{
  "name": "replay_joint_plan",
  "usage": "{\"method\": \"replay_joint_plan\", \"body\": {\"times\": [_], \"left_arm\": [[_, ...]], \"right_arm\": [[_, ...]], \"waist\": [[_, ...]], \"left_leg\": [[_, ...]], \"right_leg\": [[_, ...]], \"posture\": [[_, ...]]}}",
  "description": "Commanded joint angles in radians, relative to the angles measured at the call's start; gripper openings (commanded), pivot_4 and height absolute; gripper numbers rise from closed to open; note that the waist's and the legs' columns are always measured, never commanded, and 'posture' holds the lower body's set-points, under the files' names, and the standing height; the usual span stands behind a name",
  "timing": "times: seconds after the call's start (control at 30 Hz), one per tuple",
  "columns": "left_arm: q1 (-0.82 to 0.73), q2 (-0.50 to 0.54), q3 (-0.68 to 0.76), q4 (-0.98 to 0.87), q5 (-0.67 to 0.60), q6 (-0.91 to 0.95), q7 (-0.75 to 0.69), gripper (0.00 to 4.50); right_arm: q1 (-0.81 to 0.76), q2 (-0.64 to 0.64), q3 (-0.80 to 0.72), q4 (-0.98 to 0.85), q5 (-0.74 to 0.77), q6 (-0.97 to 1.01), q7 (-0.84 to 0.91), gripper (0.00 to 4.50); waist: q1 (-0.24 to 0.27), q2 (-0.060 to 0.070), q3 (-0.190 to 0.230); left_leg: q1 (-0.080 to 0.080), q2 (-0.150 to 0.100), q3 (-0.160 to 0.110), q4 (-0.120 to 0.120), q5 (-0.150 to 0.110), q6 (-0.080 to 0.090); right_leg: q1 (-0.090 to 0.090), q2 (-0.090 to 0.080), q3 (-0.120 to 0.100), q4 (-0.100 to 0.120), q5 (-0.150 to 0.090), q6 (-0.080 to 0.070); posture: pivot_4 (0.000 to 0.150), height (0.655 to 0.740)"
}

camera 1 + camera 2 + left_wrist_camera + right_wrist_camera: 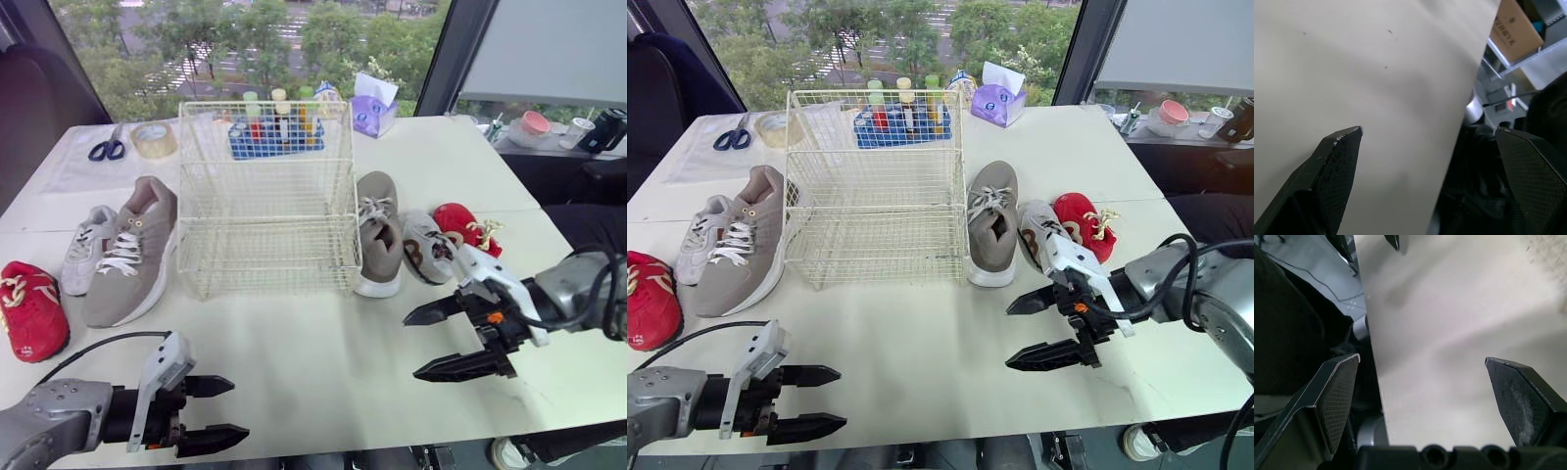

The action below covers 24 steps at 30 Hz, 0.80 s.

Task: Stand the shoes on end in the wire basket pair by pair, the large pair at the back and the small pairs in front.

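- The scene is brightly lit by daylight from the window (245, 39) behind the table (323, 343).
- The wire basket (266, 196) is backlit.
- Only soft, faint shadows are cast on the pale tabletop.
- Beyond the table edge, the wrist views are left dark.

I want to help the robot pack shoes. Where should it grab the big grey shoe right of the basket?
Probably the heel rim of the big grey shoe, coming from the near side with the right tool. Its heel faces the robot, opening up, and the wire basket and a small shoe crowd its sides.
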Motion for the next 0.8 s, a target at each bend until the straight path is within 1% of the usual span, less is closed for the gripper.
{"method": "replay_joint_plan", "body": {"times": [0.03,0.1,0.13,0.2,0.23,0.3,0.37,0.4,0.57,0.67,0.73,0.8], "left_arm": [[-0.037,0.039,0.130,-0.008,-0.051,0.010,-0.027,4.44],[-0.140,0.077,0.274,0.021,-0.201,0.060,-0.012,4.44],[-0.187,0.089,0.311,0.036,-0.254,0.081,0.006,4.44],[-0.315,0.113,0.358,0.076,-0.404,0.109,0.073,4.44],[-0.366,0.122,0.377,0.089,-0.466,0.116,0.102,4.44],[-0.420,0.138,0.408,0.094,-0.538,0.130,0.136,4.44],[-0.421,0.152,0.439,0.085,-0.551,0.145,0.149,4.44],[-0.416,0.157,0.453,0.080,-0.552,0.151,0.152,4.44],[-0.351,0.158,0.510,0.067,-0.456,0.139,0.110,4.44],[-0.334,0.141,0.498,0.056,-0.410,0.115,0.098,4.50],[-0.331,0.115,0.476,0.046,-0.393,0.096,0.102,4.50],[-0.332,0.092,0.450,0.034,-0.377,0.081,0.110,4.50]], "right_arm": [[-0.218,0.026,0.031,0.054,-0.011,-0.002,0.040,4.50],[-0.430,0.133,0.114,0.138,-0.055,-0.007,0.036,4.50],[-0.489,0.170,0.149,0.169,-0.087,-0.018,0.038,4.50],[-0.594,0.278,0.255,0.243,-0.200,-0.073,0.017,4.50],[-0.636,0.339,0.310,0.275,-0.251,-0.098,0.006,4.50],[-0.689,0.431,0.396,0.326,-0.332,-0.143,0.007,4.50],[-0.715,0.486,0.468,0.366,-0.410,-0.182,0.014,4.50],[-0.723,0.505,0.492,0.384,-0.440,-0.192,0.015,4.50],[-0.760,0.608,0.594,0.470,-0.574,-0.167,-0.034,4.50],[-0.760,0.625,0.644,0.458,-0.649,-0.148,-0.062,3.71],[-0.752,0.626,0.680,0.421,-0.687,-0.122,-0.080,2.77],[-0.743,0.617,0.709,0.381,-0.723,-0.108,-0.089,1.66]], "waist": [[-0.003,0.000,0.000],[-0.006,0.000,0.000],[-0.006,0.000,0.000],[-0.005,-0.001,-0.001],[-0.006,-0.001,-0.001],[-0.010,-0.002,-0.001],[-0.012,-0.002,-0.001],[-0.012,-0.002,-0.001],[-0.019,-0.003,-0.001],[-0.024,-0.003,-0.001],[-0.026,-0.003,-0.001],[-0.027,-0.003,-0.001]], "left_leg": [[0.000,0.000,0.000,0.000,0.000,0.000],[0.000,0.001,0.000,0.000,0.001,-0.001],[0.000,0.001,-0.002,0.000,0.002,-0.003],[0.000,0.006,-0.003,0.000,0.003,-0.005],[0.003,0.007,-0.002,0.000,0.003,-0.005],[0.003,0.007,-0.001,-0.001,0.003,-0.005],[0.003,0.005,0.003,-0.001,0.004,-0.006],[0.003,0.003,0.005,0.000,0.007,-0.011],[0.003,0.001,0.008,0.000,0.007,-0.011],[0.004,0.001,0.008,0.000,0.007,-0.011],[0.005,0.001,0.007,0.000,0.006,-0.011],[0.006,0.002,0.007,-0.001,0.006,-0.011]], "right_leg": [[0.000,0.000,0.000,0.000,0.000,0.000],[-0.002,0.002,0.002,0.001,0.001,-0.002],[-0.002,0.004,0.003,0.001,0.001,-0.001],[-0.003,0.009,0.003,0.000,0.001,-0.001],[-0.001,0.010,0.004,0.002,0.001,-0.001],[-0.001,0.011,0.006,0.003,0.005,-0.003],[-0.002,0.009,0.011,0.012,0.005,-0.001],[-0.003,0.009,0.013,0.016,0.005,0.000],[-0.004,0.009,0.015,0.015,0.004,0.001],[-0.004,0.009,0.015,0.015,0.004,0.001],[-0.005,0.009,0.015,0.015,0.004,0.000],[-0.005,0.010,0.015,0.016,0.004,0.000]], "posture": [[0.150,0.7400],[0.150,0.7400],[0.150,0.7400],[0.150,0.7400],[0.150,0.7400],[0.150,0.7400],[0.150,0.7400],[0.150,0.7400],[0.150,0.7400],[0.150,0.7400],[0.150,0.7400],[0.150,0.7400]]}}
